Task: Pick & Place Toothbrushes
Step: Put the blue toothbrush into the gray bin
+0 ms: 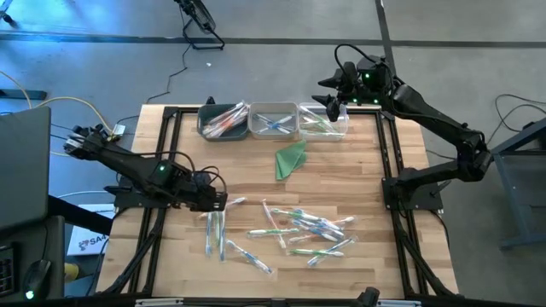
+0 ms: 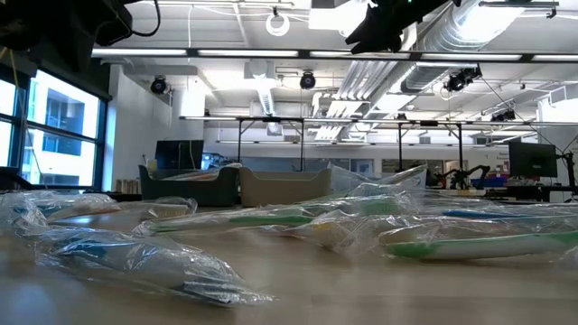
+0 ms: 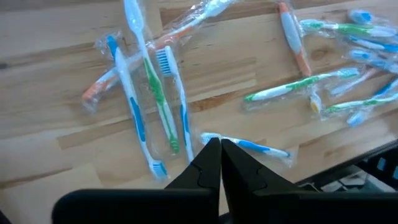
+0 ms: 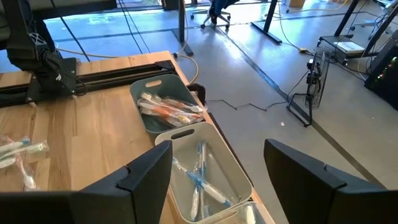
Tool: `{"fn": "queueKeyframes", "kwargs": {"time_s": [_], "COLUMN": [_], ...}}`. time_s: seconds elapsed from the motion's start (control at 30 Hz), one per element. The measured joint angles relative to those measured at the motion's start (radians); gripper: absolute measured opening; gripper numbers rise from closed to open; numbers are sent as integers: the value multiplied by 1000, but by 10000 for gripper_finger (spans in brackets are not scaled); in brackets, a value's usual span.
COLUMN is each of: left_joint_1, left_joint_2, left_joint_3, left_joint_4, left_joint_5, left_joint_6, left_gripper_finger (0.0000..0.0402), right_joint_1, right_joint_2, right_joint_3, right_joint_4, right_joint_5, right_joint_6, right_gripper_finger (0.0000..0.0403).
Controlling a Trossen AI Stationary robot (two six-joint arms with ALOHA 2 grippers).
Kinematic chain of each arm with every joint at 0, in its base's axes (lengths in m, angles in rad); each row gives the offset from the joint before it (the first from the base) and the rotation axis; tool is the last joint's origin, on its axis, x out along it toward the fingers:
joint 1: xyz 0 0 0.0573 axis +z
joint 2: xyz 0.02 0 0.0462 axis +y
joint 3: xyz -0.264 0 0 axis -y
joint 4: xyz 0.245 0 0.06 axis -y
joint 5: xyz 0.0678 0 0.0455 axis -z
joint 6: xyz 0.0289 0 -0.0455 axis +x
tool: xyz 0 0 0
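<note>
A: Toothbrushes (image 1: 299, 228), wrapped in clear film, lie scattered over the near half of the wooden table (image 1: 358, 170). Main cluster sits toward the right of centre; a smaller group of three or so lies at the left, just below the left gripper (image 1: 220, 201).

B: Confirmed. Colours seen from the left wrist: blue (image 3: 134, 106), green (image 3: 155, 93) and orange-handled ones, some crossing each other. And the bins?

A: Three bins in a row along the far edge. Dark grey bin (image 1: 223, 120) at the left holds orange and pink brushes. Light grey bin (image 1: 274, 121) in the middle holds blue ones. Clear bin (image 1: 324, 121) at the right holds green ones.

B: Left gripper state?

A: Fingers pressed together, tips meeting, nothing between them. In its wrist view the fingertips (image 3: 211, 155) hang over the table beside a blue-handled brush (image 3: 249, 144); I cannot tell whether they touch it.

B: Right gripper?

A: Right gripper (image 1: 334, 104) is at the far edge, above the clear bin's end of the row. Its fingers (image 4: 149, 174) stand wide apart with nothing held; the light grey bin with blue brushes (image 4: 202, 180) shows between them, below.

B: Anything else on the table?

A: A folded green triangle (image 1: 291, 159) lies between the bin row and the scattered brushes, apart from both.

B: Low view?

A: Crinkled wrappers in the foreground, green handles (image 2: 470, 244) inside; the bins (image 2: 194, 185) stand behind them.
</note>
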Motion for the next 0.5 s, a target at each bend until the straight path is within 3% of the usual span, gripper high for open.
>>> {"fn": "queueKeyframes", "kwargs": {"time_s": [0.27, 0.5], "left_joint_1": [0, 0], "left_joint_2": [70, 162], "left_joint_3": [0, 0], "left_joint_4": [-29, -6], "left_joint_5": [11, 83], "left_joint_6": [-36, -38], "left_gripper_finger": [92, 106], "right_joint_1": [0, 0], "right_joint_2": [0, 0], "right_joint_3": [0, 0], "right_joint_4": [0, -12], "right_joint_5": [0, 0], "right_joint_6": [0, 0], "right_gripper_finger": [247, 247]}}
